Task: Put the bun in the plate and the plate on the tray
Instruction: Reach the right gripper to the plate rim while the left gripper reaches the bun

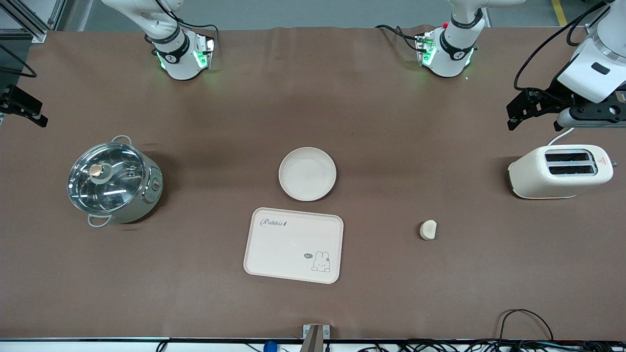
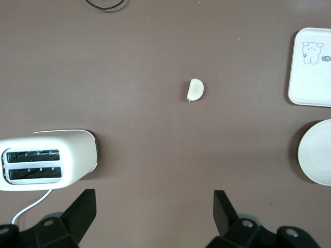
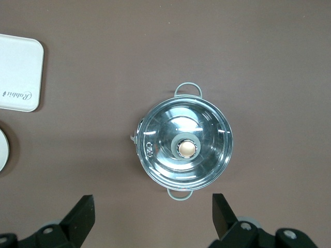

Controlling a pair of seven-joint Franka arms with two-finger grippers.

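Observation:
The bun (image 1: pixel 428 230) (image 2: pixel 195 90) lies alone on the brown table, between the tray and the toaster. The empty round plate (image 1: pixel 307 174) (image 2: pixel 316 152) sits mid-table. The Rabbit tray (image 1: pixel 288 244) (image 2: pixel 310 67) (image 3: pixel 18 72) lies just beside it, nearer the front camera, with nothing on it. My left gripper (image 1: pixel 534 123) (image 2: pixel 154 206) hangs open over the table at the left arm's end, by the toaster, holding nothing. My right gripper (image 1: pixel 22 105) (image 3: pixel 153 209) hangs open and empty at the right arm's end, by the pot.
A cream two-slot toaster (image 1: pixel 560 171) (image 2: pixel 46 160) stands at the left arm's end, its white cord trailing off. A steel pot with a glass lid (image 1: pixel 115 183) (image 3: pixel 185 144) stands at the right arm's end. Cables lie along the table's front edge (image 1: pixel 523 322).

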